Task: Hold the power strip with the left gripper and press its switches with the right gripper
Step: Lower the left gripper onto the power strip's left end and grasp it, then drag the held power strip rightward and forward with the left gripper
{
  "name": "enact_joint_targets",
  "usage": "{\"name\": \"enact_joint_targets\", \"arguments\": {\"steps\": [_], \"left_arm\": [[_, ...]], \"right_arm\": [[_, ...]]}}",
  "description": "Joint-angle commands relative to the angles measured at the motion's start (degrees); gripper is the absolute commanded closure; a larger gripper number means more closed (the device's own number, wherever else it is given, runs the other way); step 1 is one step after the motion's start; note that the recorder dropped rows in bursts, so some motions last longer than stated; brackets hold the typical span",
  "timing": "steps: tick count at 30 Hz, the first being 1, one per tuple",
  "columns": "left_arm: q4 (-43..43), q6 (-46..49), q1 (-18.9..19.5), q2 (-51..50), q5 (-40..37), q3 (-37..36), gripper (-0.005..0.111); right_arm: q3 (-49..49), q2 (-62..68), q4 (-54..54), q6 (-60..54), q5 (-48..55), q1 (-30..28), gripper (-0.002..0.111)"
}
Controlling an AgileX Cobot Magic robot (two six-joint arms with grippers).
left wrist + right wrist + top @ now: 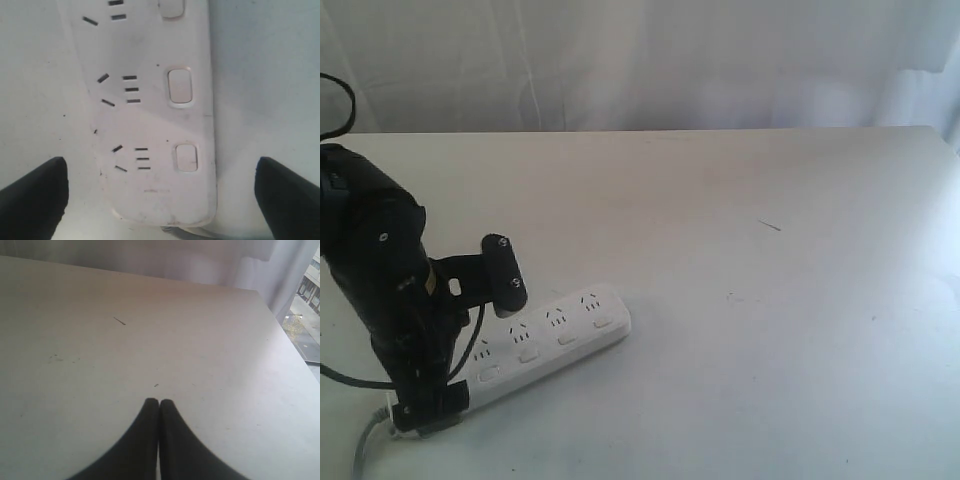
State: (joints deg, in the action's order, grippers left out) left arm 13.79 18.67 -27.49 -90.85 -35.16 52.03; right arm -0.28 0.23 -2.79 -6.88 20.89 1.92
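The white power strip [570,325] lies on the table at the front left, its grey cord [365,450] leaving the near end. Its small white switches [565,338] run in a row along its front side. My left gripper [470,355] hangs over the cord end. In the left wrist view the strip [155,115] lies between the left gripper's [162,192] wide-open black fingers [37,192], with a gap on each side, and three switches [180,87] show. My right gripper [159,405] is shut on nothing above bare table; the exterior view does not show it.
The white table [770,300] stretches right of the strip, with a small dark mark [770,226] on it. A pale curtain [640,60] hangs behind the far edge. The table's right edge [280,335] borders a window.
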Motion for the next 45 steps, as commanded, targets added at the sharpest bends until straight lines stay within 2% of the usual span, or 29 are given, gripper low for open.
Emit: {"name": "enact_joint_targets", "arguments": {"steps": [1, 4, 8, 15, 20, 33, 36, 39, 42, 43, 45], "left_arm": [[-2.68, -0.91, 3.92, 0.12, -1.39, -0.33, 0.002], [-4.63, 0.62, 5.67, 0.12, -2.56, -0.33, 0.002], [-7.58, 5.24, 5.67, 0.12, -3.09, -0.87, 0.002], [-6.96, 5.78, 5.67, 0.12, 3.66, -5.17, 0.002], [-6.96, 8.39, 5.67, 0.12, 4.59, -7.29, 0.002], [-7.93, 4.99, 5.67, -2.18, 7.51, -7.94, 0.002], [-8.51, 4.90, 5.67, -3.29, 7.51, -7.94, 0.005], [-8.55, 4.63, 5.67, -4.17, 7.51, -7.94, 0.022], [-8.04, 4.78, 5.67, -4.49, 7.74, -7.94, 0.052], [-7.59, 5.53, 5.67, -4.49, 8.02, -7.94, 0.066], [-6.77, 5.64, 5.67, -4.49, 8.17, -7.94, 0.085]], "right_arm": [[0.28, -0.23, -0.16, 0.06, -0.82, 0.25, 0.108], [0.28, -0.23, -0.16, 0.06, -0.82, 0.25, 0.108], [0.28, -0.23, -0.16, 0.06, -0.82, 0.25, 0.108], [0.28, -0.23, -0.16, 0.06, -0.82, 0.25, 0.108], [0.28, -0.23, -0.16, 0.06, -0.82, 0.25, 0.108], [0.28, -0.23, -0.16, 0.06, -0.82, 0.25, 0.108], [0.28, -0.23, -0.16, 0.06, -0.82, 0.25, 0.108], [0.28, -0.23, -0.16, 0.06, -0.82, 0.25, 0.108], [0.28, -0.23, -0.16, 0.06, -0.82, 0.25, 0.108], [0.28, -0.23, -0.16, 0.06, -0.82, 0.25, 0.108], [0.28, -0.23, -0.16, 0.06, -0.82, 0.25, 0.108]]}}
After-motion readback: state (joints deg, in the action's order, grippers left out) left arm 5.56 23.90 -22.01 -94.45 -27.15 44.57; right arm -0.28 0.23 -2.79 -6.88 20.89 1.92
